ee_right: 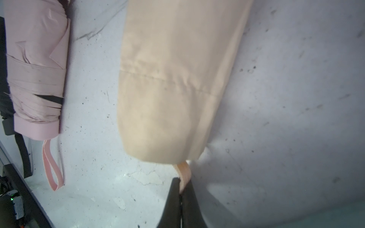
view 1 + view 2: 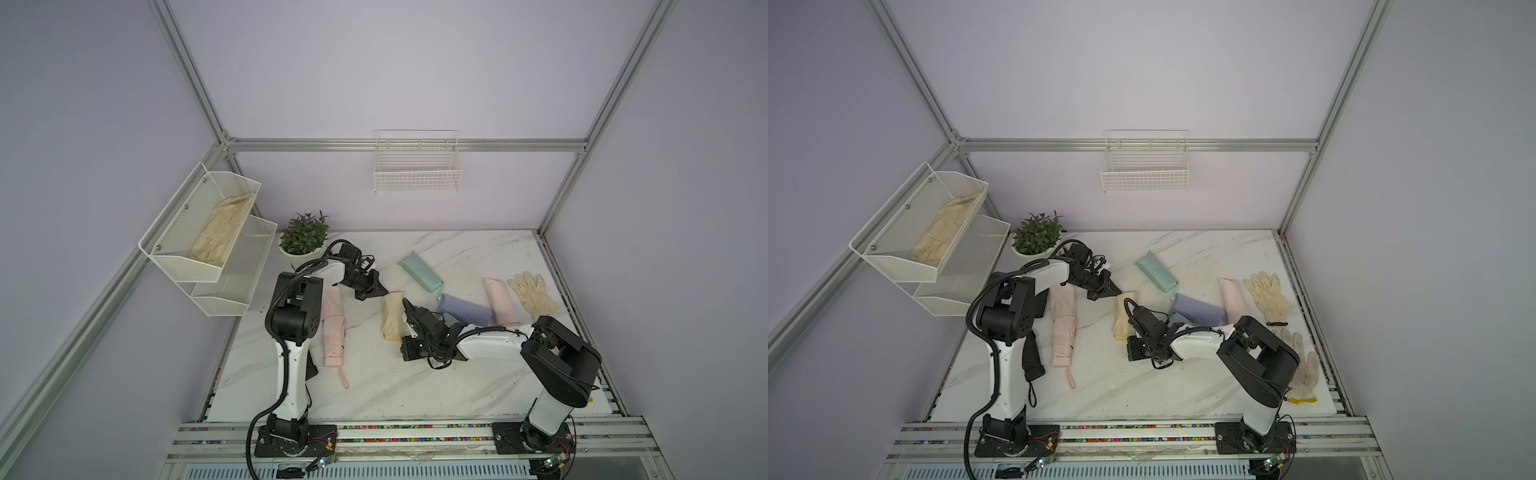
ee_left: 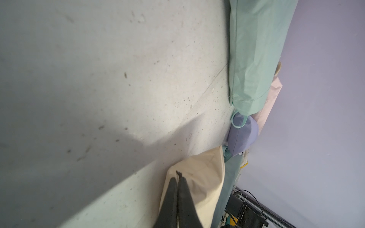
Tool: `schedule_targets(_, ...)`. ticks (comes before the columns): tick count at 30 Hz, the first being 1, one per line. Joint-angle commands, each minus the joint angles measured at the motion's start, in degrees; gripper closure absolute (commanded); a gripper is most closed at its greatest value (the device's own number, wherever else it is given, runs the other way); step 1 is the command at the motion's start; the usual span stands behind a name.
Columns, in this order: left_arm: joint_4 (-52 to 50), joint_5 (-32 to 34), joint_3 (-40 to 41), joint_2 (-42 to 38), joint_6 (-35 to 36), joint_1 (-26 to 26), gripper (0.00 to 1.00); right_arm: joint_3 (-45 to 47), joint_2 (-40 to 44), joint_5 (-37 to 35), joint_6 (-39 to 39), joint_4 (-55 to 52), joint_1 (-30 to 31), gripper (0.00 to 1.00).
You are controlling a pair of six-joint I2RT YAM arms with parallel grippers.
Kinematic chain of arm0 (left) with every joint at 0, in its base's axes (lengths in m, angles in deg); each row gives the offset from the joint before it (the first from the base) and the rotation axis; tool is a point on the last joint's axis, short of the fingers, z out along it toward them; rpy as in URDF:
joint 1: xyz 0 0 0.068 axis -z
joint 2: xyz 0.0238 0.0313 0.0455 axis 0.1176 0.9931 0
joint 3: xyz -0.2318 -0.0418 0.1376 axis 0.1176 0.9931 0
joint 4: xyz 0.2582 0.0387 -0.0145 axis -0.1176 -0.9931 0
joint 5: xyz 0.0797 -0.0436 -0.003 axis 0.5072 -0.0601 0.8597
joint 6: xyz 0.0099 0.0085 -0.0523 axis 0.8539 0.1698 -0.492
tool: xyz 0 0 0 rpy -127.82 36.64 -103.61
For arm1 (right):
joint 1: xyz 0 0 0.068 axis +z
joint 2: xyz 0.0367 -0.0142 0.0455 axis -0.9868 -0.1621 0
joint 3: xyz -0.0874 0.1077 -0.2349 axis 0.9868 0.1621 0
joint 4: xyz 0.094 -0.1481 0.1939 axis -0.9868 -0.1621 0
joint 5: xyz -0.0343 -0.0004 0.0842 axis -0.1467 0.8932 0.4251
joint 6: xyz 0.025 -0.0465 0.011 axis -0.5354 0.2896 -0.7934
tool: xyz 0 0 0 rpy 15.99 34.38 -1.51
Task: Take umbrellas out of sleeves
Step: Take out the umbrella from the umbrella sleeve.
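Right gripper [image 1: 182, 183]: near end of the job, fingers clamped on the wrist loop [image 1: 184, 170] poking from the sleeve mouth
Pull: draw straight back toward the base, low over the table and in line with the sleeve; go steady to avoid slipping off such thin webbing
Left gripper [image 3: 178, 177]: at the far, closed end of the yellow sleeve [image 3: 205, 177], fingers pressed together, seemingly on a pinch of cloth at the corner
Anchor: keep that corner planted throughout the pull; pinch cloth only, never the umbrella tip through it, or risk locking it inside
Yellow umbrella: hidden in its sleeve, mid-table between the two grippers, betrayed only by the loop
Table [image 2: 374, 390]: white marble-look slab, smooth, grime-speckled, little friction to help hold the sleeve
Pink umbrella [image 2: 334, 328]: bare, just beside the left arm; pleated canopy strapped shut, blocky handle, flat loop trailing toward the front edge
Sleeve cloth: soft matte weave, pale yellow, stitched hem band near the mouth, rounded and full, likely to bunch at the handle
Lilac sleeve [image 2: 465, 309], pink sleeve [image 2: 500, 303]: beyond the right gripper, close together, soft tubes, contents not discernible
Mint sleeve [image 2: 420, 272]: farther back, creased, bulging, mint loop at its mouth
Glove [image 2: 532, 293]: cream knit, far right, no part of this
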Motion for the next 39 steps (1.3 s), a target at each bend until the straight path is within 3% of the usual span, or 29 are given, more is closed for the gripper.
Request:
schedule_targets(1,0.69,1.03,-0.64,-2.93,0.69,-0.64,1.00,1.77,0.03,-0.51,-0.45,-2.76,0.32,1.00)
schedule_targets(15,3.87,2.35,3.66,-11.07,-0.10,-9.59,1.00,-3.89,-3.83,0.56,1.09,-4.65,7.16,1.00)
schedule_targets(27,4.66,1.55,4.04,-11.66,-0.76,-10.25,1.00,-4.91,-4.45,0.02,0.75,-5.35,7.70,1.00)
schedule_targets(39,4.66,5.55,4.78,-13.58,-0.40,-12.38,1.00,-4.30,-4.36,0.31,0.58,-5.22,8.32,1.00)
